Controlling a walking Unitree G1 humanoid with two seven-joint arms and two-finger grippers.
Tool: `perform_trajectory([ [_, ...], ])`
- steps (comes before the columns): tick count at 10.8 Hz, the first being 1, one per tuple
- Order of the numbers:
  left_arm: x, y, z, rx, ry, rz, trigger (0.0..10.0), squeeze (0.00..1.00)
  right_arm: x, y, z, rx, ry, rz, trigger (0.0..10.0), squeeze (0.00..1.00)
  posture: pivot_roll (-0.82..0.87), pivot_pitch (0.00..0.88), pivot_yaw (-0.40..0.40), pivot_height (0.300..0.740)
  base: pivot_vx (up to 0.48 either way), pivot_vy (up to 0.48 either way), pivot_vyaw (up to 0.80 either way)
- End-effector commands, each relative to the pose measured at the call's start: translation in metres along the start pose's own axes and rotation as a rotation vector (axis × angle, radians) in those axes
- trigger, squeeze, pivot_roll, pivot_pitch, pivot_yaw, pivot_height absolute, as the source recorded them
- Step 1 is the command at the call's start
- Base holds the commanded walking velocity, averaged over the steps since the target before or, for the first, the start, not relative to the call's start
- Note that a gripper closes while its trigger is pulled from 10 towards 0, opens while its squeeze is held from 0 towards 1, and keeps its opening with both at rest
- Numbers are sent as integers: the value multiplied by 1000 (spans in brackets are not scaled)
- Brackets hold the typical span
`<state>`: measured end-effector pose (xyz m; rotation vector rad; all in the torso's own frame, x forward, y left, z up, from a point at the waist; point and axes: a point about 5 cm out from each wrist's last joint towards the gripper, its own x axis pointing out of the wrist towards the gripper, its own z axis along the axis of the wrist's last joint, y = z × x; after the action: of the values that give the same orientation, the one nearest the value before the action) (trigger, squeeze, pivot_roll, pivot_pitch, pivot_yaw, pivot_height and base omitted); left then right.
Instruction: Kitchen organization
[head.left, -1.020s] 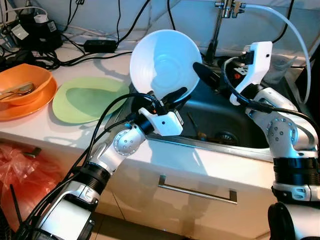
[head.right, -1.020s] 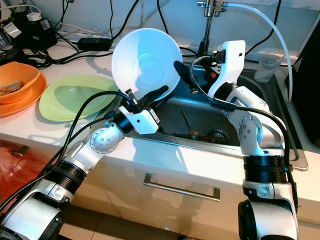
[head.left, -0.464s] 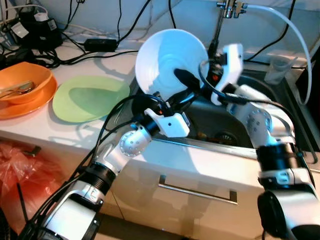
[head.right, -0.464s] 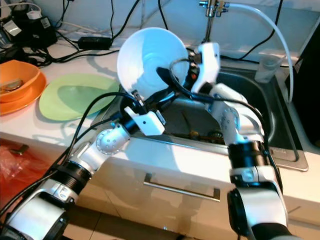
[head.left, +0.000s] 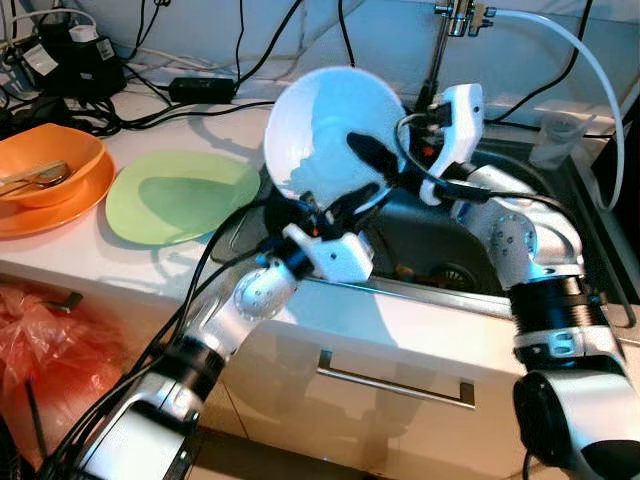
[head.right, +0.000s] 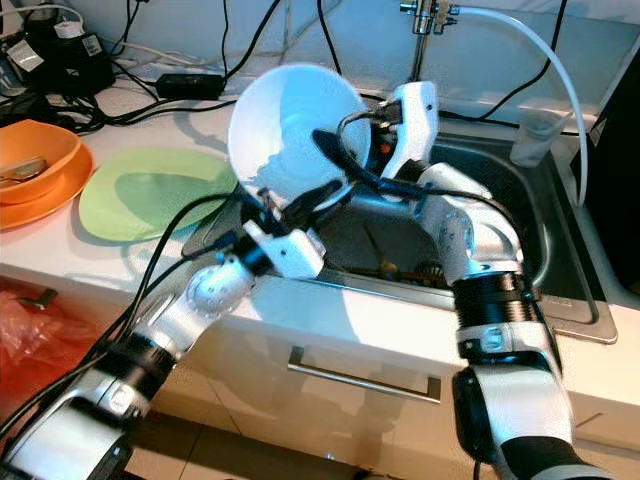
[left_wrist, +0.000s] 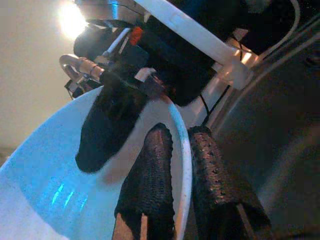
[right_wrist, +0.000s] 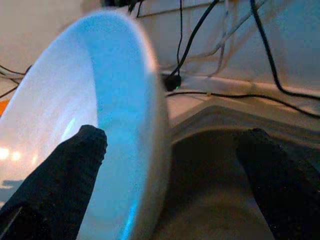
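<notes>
Right tool (head.left: 372, 160) has swung in from beside the faucet (head.left: 452, 30); its fingers now stand apart astride the rim of the white bowl (head.left: 325, 125), one inside, one outside. Reads as a handover starting. Left tool (left_wrist: 175, 185) stays clamped on the bowl's lower rim. Bowl is held tilted above the sink (head.left: 480, 250), clear of the desk (head.left: 90, 255).

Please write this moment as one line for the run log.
left gripper: shut on white bowl rim | right gripper: open, straddling bowl rim | bowl: tilted, above sink | state: handover underway
</notes>
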<state>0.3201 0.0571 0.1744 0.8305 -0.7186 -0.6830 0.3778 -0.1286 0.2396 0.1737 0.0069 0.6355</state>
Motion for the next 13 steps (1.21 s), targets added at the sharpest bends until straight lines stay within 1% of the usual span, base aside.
perform_trajectory([
  [1, 4, 8, 12, 24, -69, 18, 0, 0, -2, -8, 4, -10, -11, -33, 10000, 0, -17, 0, -17, 740, 0, 0, 0],
  [3, -1, 9, 12, 26, -60, 16, 0, 0, -3, -11, 2, -19, -4, -42, 10000, 0, -12, 0, -20, 740, 0, 0, 0],
  [5, -2, 8, 13, 26, -58, 13, 0, 0, -2, -14, -1, -17, 10, -54, 0, 0, -11, 0, -22, 740, 0, 0, 0],
  [9, -1, 8, 13, 29, -58, 5, 0, 0, -4, -17, -4, -10, 15, -58, 0, 0, -14, 0, -22, 740, 0, 0, 0],
  [13, 0, 6, 13, 35, -57, -3, 0, 0, -12, -20, -9, -14, 69, -15, 0, 0, -18, 0, -24, 740, 0, 0, 0],
])
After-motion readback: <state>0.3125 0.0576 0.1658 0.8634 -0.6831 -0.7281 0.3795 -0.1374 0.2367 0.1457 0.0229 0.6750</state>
